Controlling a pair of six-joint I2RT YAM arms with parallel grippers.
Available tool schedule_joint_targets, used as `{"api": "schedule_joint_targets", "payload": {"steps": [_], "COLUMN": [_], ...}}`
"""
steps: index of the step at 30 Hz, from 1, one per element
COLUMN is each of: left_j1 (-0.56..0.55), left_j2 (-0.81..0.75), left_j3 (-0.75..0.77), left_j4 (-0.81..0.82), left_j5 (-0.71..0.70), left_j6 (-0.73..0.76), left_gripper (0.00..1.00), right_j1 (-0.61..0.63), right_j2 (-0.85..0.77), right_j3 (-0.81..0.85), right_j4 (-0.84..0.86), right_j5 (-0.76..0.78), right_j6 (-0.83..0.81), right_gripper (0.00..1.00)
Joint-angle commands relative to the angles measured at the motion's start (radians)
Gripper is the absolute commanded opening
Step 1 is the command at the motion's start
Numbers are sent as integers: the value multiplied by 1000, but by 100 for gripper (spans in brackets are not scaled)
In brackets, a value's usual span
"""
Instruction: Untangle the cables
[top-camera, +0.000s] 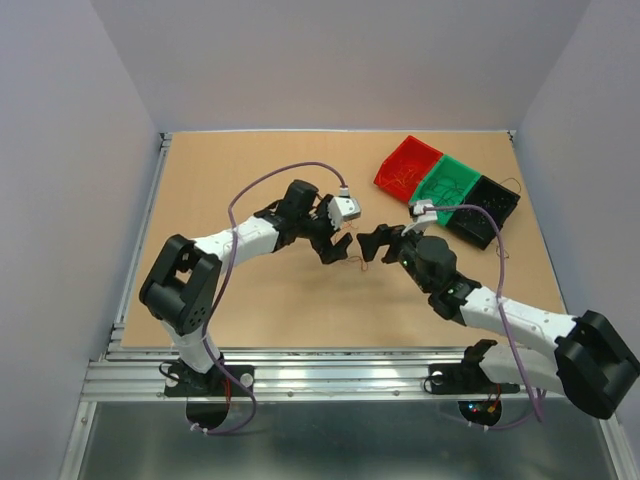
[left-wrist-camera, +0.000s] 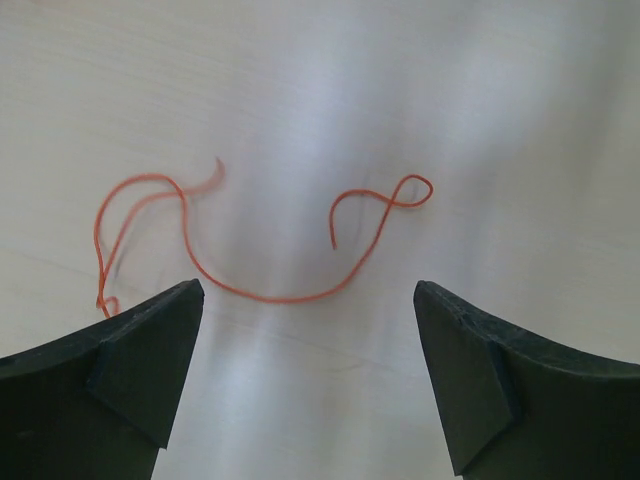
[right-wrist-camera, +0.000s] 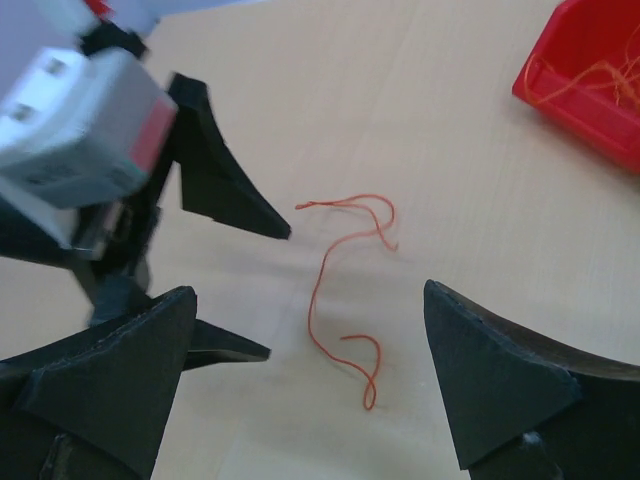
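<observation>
A tan table (top-camera: 250, 180) boxed in by pale grey walls carries three bins at its far right: red bin (top-camera: 390, 178), green bin (top-camera: 448, 182) and black bin (top-camera: 483, 208). Near the middle of the table the left gripper (top-camera: 338, 245) and right gripper (top-camera: 378, 243) face each other tip to tip. Both have their jaws spread wide with nothing between the pads. One wire (left-wrist-camera: 270, 297) lies flat on the wood in the gap under the two sets of fingertips, touching neither, and the left arm looks nearer to it. What matters is how its long axis lies. From the left wrist it runs side to side, sagging in a shallow U from one finger toward the other, so those jaws would close along its length. From the right wrist it runs away from the camera, down the middle of the open gap, so those jaws would close across it. On that reading the right gripper seems better lined up for a pinch. The wire is a single orange-red strand, hair-thin and curly, with a small loop near one end and a hooked tip at the other, and one end is blurred in the left wrist view. It seems to lie alone, crossed by no other strand. More orange wires (right-wrist-camera: 600, 80) sit in the red bin.
</observation>
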Motion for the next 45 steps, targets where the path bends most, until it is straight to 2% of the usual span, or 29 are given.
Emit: {"api": "schedule_joint_targets", "payload": {"steps": [1,6,7,9,15,20,24,25,28,33,36,40,42,44,45], "left_j1": [47,182,239,276,318,318,319,318,319,319,318,319,318,318,319], "left_j2": [-187,-266,-281,-289,-303,-301,-298,-295,-295,-295,-298,-309,-309,-306,-304], "left_j3": [-70,-129,-138,-158,-181,-184,-186,-186,-186,-186,-187,-192,-193,-193,-192], "left_j4": [179,323,342,386,432,439,440,442,443,445,445,446,446,448,448], "left_j5": [-37,-60,-51,-65,-135,-140,-141,-144,-143,-144,-146,-154,-152,-152,-151], "left_j6": [-66,-226,-252,-303,-337,-332,-331,-331,-328,-326,-324,-317,-315,-315,-317], "left_gripper": [99,99,99,99,99,99,99,99,99,99,99,99,99,99,99], "right_j1": [3,3,2,3,2,2,2,3,8,15,19,26,26,26,26], "right_j2": [115,357,392,472,733,827,865,868,864,891,937,951,950,950,956], "right_j3": [74,210,277,353,623,690,781,804,807,830,875,884,881,881,888], "right_j4": [-18,-68,-85,-131,-263,-310,-577,-609,-670,-685,-699,-708,-708,-705,-706], "right_j5": [-27,35,39,44,269,321,432,440,440,434,418,437,435,438,437], "right_j6": [-13,9,27,50,246,422,729,828,955,1027,1017,1030,1040,1040,1026], "right_gripper": [100,100,100,100,100,100,100,99,99,100,98,88,50,27,22]}}
